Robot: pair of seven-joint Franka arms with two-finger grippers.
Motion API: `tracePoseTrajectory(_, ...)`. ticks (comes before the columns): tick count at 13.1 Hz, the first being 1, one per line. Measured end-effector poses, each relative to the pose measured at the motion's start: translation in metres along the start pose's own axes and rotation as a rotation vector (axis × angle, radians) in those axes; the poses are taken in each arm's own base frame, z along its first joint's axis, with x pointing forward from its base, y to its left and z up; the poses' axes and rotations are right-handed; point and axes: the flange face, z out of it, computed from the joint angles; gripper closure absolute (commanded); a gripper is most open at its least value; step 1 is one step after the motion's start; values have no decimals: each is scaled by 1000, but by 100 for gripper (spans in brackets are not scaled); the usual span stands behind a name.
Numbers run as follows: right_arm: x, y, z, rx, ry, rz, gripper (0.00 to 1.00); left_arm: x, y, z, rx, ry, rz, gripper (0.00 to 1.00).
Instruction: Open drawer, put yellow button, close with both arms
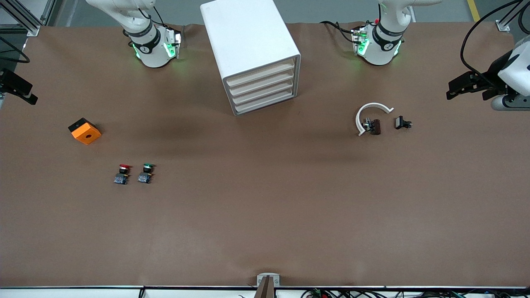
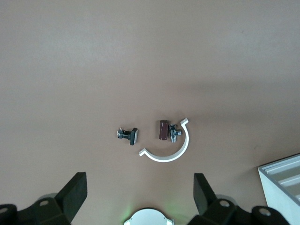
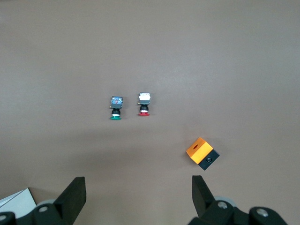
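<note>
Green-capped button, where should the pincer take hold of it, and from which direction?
Take the green-capped button by its squarish blue-grey base, coming straight down from above. It seems to lie on its side, cap toward the robots, so the base's flat sides face sideways. One finger would drop into the gap beside the red-capped button.

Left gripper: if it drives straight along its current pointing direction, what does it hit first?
Likely bare table. The open left gripper points down; the white curved clip lies closest to that line, though depth is unclear.
</note>
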Motion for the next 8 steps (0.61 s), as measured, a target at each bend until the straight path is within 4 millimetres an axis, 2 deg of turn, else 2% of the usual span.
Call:
tracePoseTrajectory(4, -2, -1, 1, 5, -16, 0, 0, 5, 7, -1, 1, 25, 8, 0)
tracePoseTrajectory(8, -3, -2, 2, 14, -28, -1, 0, 14, 13, 10, 2, 14, 19, 0)
